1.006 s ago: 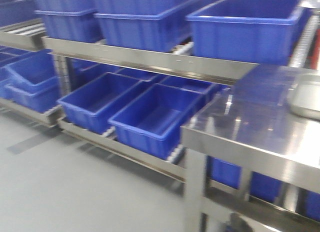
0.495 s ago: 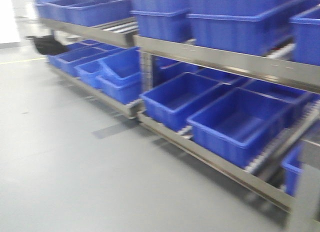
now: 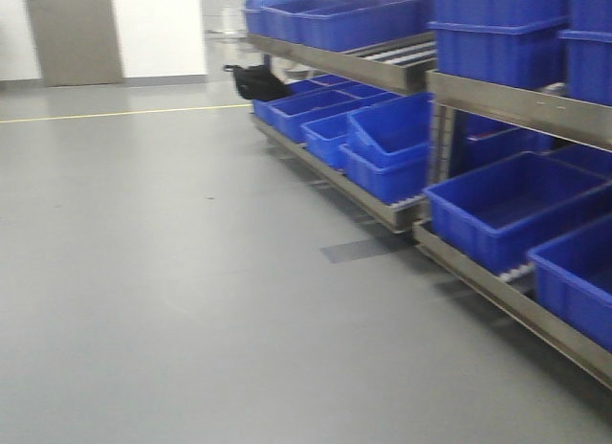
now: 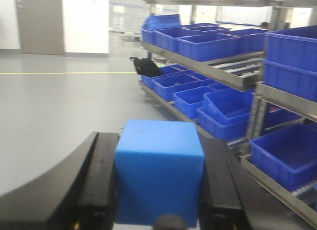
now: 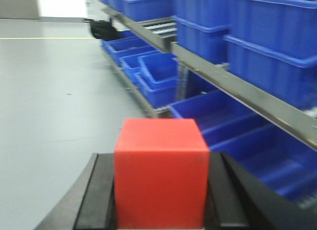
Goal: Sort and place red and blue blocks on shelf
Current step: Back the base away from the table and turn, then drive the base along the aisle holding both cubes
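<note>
Grey floor (image 3: 191,300) spreads across most of the front view. At far left a grey door (image 3: 72,33) stands shut in a white wall (image 3: 158,28), and a thin yellow line (image 3: 115,114) runs along the floor in front of them. Further right, a black bag (image 3: 253,80) sits at the far end of the shelf (image 3: 516,104), by its lowest level; whether it touches the frame I cannot tell. A darker rectangular patch (image 3: 359,248) marks the floor just beside the shelf's bottom rail. The shelf itself runs down the right side, receding toward the wall. It has steel bars, white roller rails (image 3: 402,52) on the upper level, and blue bins (image 3: 507,205) in rows on both levels. One lower bin is tilted against its neighbour.

From the left wrist, the left gripper (image 4: 159,138) has its black fingers (image 4: 101,185) pressed against both flanks of the blue block (image 4: 159,175). The cube sits upright between them, above the floor, with the shelf ahead and to the right, well apart from it.

From the right wrist, the right gripper (image 5: 161,158) clamps the red block (image 5: 161,175) the same way, its fingers (image 5: 225,195) tight on the two sides. The shelf passes along the right, its bins near this cube but not touching it. This view is slightly blurred.
</note>
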Robot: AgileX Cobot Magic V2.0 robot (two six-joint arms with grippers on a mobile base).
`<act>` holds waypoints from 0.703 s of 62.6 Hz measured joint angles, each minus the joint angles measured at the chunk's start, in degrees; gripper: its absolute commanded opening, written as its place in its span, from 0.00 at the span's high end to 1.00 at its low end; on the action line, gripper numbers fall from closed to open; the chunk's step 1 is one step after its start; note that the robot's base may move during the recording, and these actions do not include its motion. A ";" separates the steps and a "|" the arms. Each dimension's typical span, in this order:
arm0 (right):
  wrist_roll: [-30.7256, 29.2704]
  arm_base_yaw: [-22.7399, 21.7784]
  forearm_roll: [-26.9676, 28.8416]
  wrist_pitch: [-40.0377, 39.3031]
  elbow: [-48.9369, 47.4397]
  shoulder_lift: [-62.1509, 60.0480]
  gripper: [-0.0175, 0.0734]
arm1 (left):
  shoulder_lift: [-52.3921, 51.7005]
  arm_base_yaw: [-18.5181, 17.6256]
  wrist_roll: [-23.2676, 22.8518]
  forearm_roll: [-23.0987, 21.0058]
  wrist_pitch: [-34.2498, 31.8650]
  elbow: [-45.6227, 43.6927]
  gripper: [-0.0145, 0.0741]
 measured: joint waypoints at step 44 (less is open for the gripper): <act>0.00 0.00 0.00 0.00 0.00 0.00 0.75 | -0.02 0.00 0.00 0.00 0.00 0.00 0.70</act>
